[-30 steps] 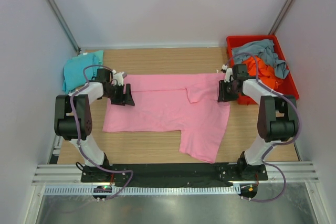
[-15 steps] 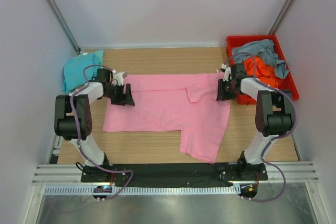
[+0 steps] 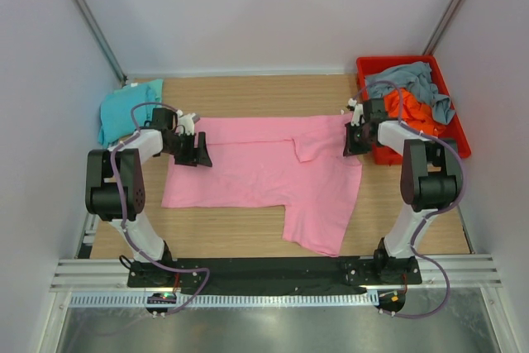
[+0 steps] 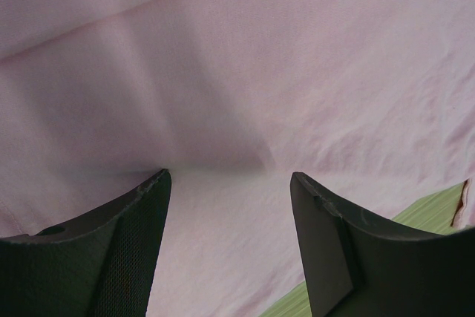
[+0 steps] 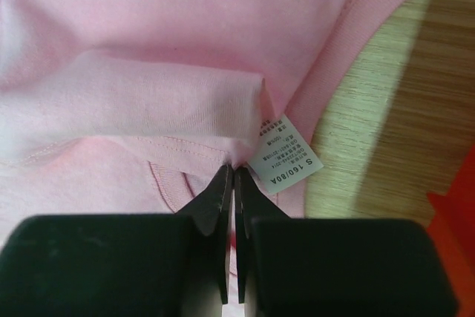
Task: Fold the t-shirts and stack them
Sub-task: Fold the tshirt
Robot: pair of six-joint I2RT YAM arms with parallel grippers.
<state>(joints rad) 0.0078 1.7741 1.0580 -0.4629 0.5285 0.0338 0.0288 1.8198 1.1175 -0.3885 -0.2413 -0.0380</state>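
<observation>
Where the two arms rise from the near edge, the table (image 3: 223,233) shows bare wood, then the pink shirt (image 3: 256,171). It lies spread flat across the middle, mid-depth between the arms. One broad flap on its right side reaches closer to the near edge than the rest.

Left gripper (image 3: 198,155): low over the shirt's left end. Left wrist view: the gripper (image 4: 230,183) has its fingers (image 4: 122,246) wide apart, with pink cloth (image 4: 245,72) filling the gap between them and most of the frame. Soft creases in the cloth. A sliver of table (image 4: 438,206) shows at lower right. Cannot tell whether the tips touch the cloth.

Right gripper (image 3: 354,140): at the shirt's right end, just beside the bin (image 3: 461,142). Right wrist view: the gripper (image 5: 232,177) has its fingers (image 5: 211,206) pressed together, clamped on the shirt (image 5: 148,20) at the neck hem. A white size label (image 5: 286,155) lies just right of the tips. A fold of cloth lies over the hem to the left. Bare table (image 5: 401,109) is to the right of the neckline.

Farther back, left corner: teal shirt (image 3: 128,109), folded, lying on the table apart from the pink one. Far right corner: the red bin holds an orange shirt (image 3: 413,115) with a grey shirt (image 3: 409,80) crumpled over its far part.
</observation>
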